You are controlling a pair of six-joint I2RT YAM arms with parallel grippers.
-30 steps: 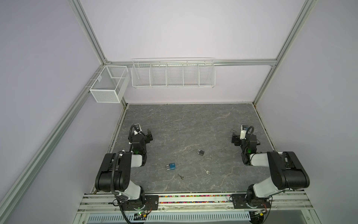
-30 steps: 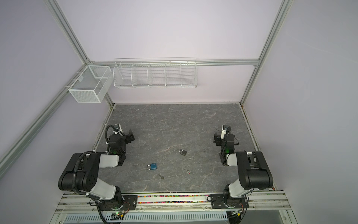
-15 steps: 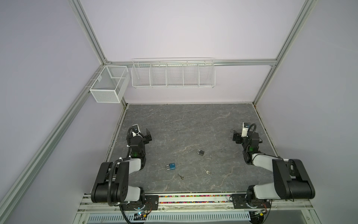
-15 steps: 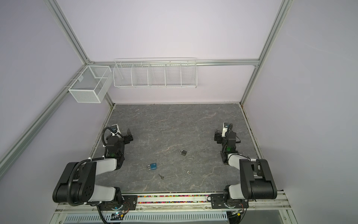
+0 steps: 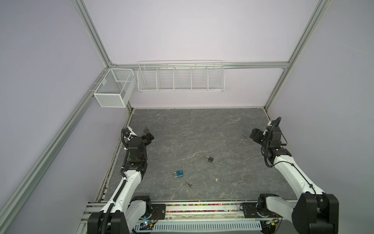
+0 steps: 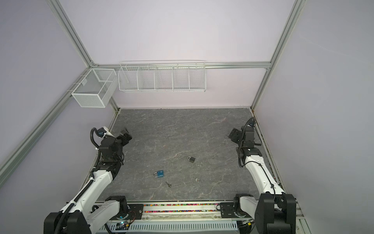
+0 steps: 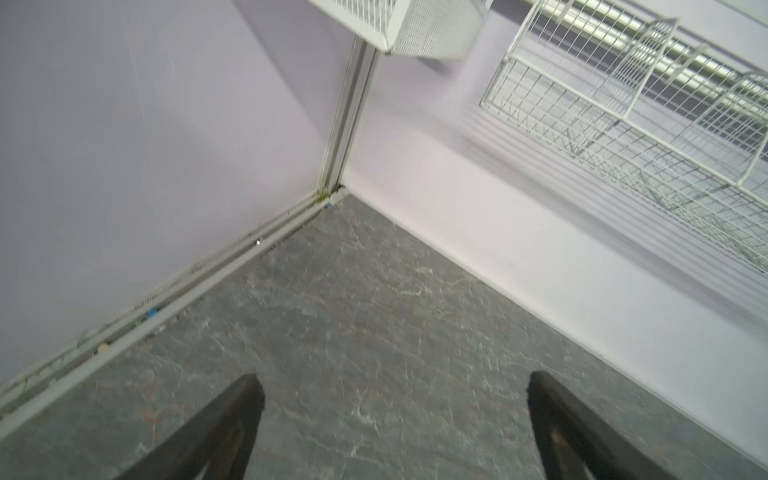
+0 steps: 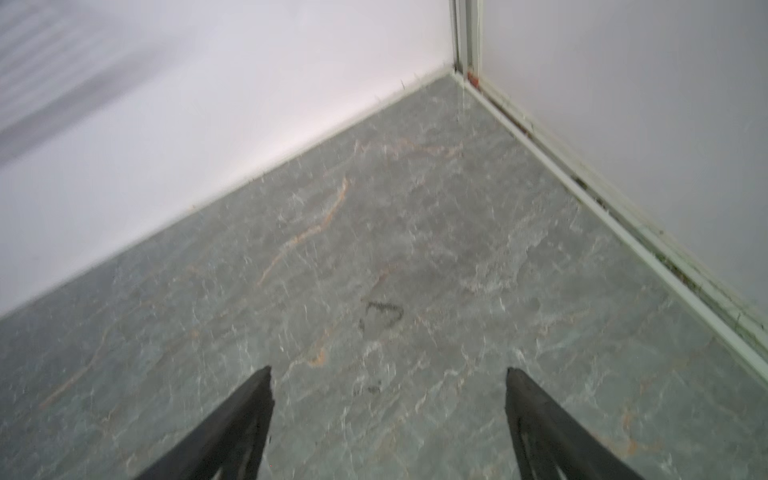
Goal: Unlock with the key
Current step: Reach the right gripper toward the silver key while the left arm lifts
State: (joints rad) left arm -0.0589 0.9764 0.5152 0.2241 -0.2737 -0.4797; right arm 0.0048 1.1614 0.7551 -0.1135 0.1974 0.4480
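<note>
Both top views share the whole table [image 5: 182,131] from high above; wrist cameras, low, face its far corners.

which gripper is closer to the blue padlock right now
Left. In a top view the left gripper is back and to the left of the blue padlock; the right gripper is farther off, back and well to its right.

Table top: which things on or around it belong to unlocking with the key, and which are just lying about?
For the job:
blue padlock
dark padlock
dark key
pale key
Which key fits which padlock cannot be told.

Just lying about:
wire rack on the back wall
mesh box in the corner
</note>
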